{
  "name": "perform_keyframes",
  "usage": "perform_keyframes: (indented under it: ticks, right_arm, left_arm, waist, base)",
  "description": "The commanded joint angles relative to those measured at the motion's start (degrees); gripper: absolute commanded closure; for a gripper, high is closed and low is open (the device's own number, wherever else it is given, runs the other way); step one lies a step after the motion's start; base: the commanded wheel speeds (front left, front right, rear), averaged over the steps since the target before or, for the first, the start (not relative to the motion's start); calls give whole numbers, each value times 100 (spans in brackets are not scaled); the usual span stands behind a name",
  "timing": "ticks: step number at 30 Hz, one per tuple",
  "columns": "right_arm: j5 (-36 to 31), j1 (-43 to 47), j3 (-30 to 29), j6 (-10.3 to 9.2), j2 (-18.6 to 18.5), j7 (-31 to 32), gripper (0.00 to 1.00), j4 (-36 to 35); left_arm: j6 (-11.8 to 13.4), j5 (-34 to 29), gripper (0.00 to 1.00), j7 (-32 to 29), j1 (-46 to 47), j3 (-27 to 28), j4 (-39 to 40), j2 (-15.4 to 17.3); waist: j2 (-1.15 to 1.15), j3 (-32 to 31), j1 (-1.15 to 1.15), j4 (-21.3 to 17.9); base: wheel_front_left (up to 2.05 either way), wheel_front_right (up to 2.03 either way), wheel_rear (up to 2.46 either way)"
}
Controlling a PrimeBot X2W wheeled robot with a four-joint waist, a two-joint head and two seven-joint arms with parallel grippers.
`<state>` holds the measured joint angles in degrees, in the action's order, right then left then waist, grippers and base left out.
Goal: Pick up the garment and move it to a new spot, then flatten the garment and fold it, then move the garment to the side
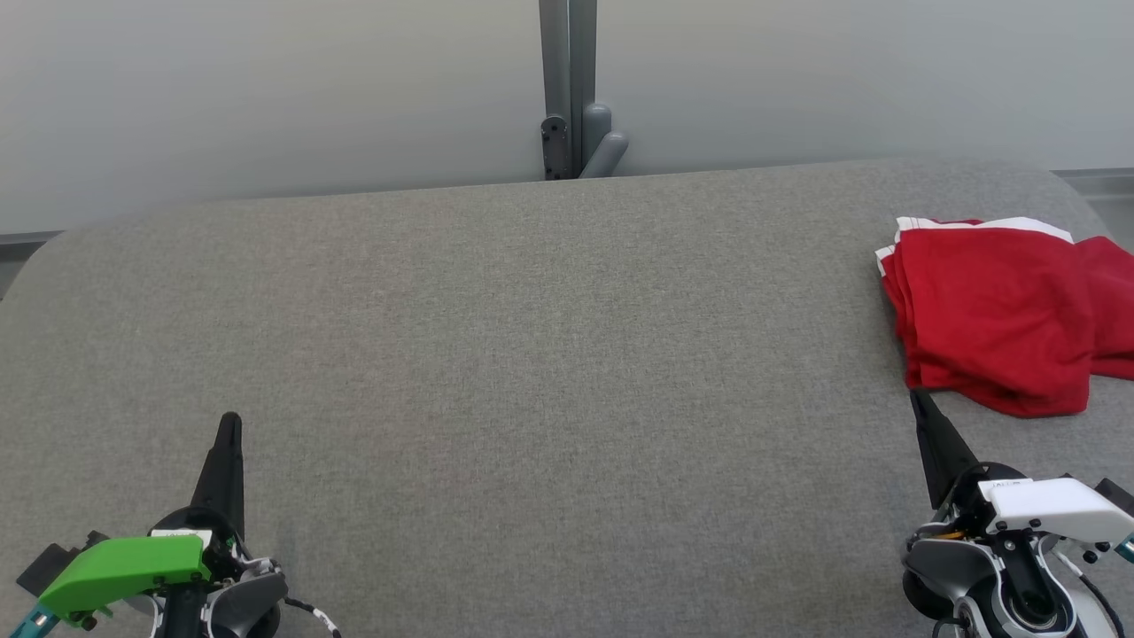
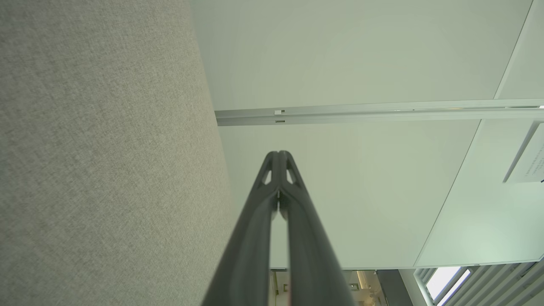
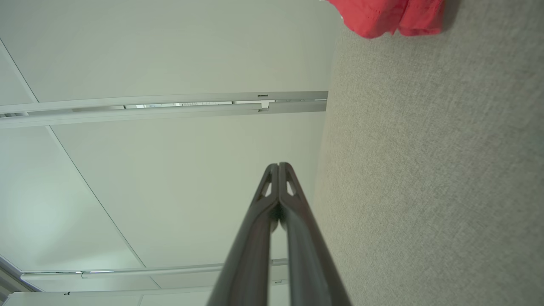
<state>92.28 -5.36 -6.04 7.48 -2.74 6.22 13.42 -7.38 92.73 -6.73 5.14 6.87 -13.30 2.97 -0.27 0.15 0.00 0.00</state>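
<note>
Where the grey fabric-covered bench (image 1: 532, 354) reaches its right end, the red garment (image 1: 992, 310) lies in a folded, slightly rumpled stack. White trim shows along its far edge and at its left corner, and part of it runs past the right border of the head view.

The right tool (image 1: 918, 397) sits at the lower right, its two dark fingers pressed together into a single point with nothing between them. Its tip stands just beside the garment's near edge; whether it touches the cloth cannot be told. A white cover (image 1: 1054, 505) sits on that wrist.

The left tool (image 1: 229, 420) is at the lower left, well apart from the garment. It is likewise fully closed and empty, with a green cover (image 1: 124, 567) on its wrist.

From the right wrist, a red fold of the garment (image 3: 378, 15) shows at the top edge, lying on the bench ahead of the closed fingers (image 3: 293, 221). From the left wrist, the closed fingers (image 2: 297, 221) point past the bench toward pale panels.

Behind the bench a grey post (image 1: 567, 80) rises in front of a pale wall (image 1: 266, 89).
</note>
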Motion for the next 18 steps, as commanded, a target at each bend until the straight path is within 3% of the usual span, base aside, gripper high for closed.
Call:
perform_keyframes:
  ticks: [1, 18]
  right_arm:
    - [47, -65, 11, 2, -27, 21, 100, 8]
    - [47, -65, 11, 2, -27, 21, 100, 8]
  left_arm:
    - [-25, -39, 100, -23, 71, 5, 8, 3]
    - [-25, -44, 100, -21, 72, 9, 8, 1]
  waist:
    - [27, 0, 0, 0]
    - [27, 0, 0, 0]
  base:
    - [0, 0, 0]
    - [0, 0, 0]
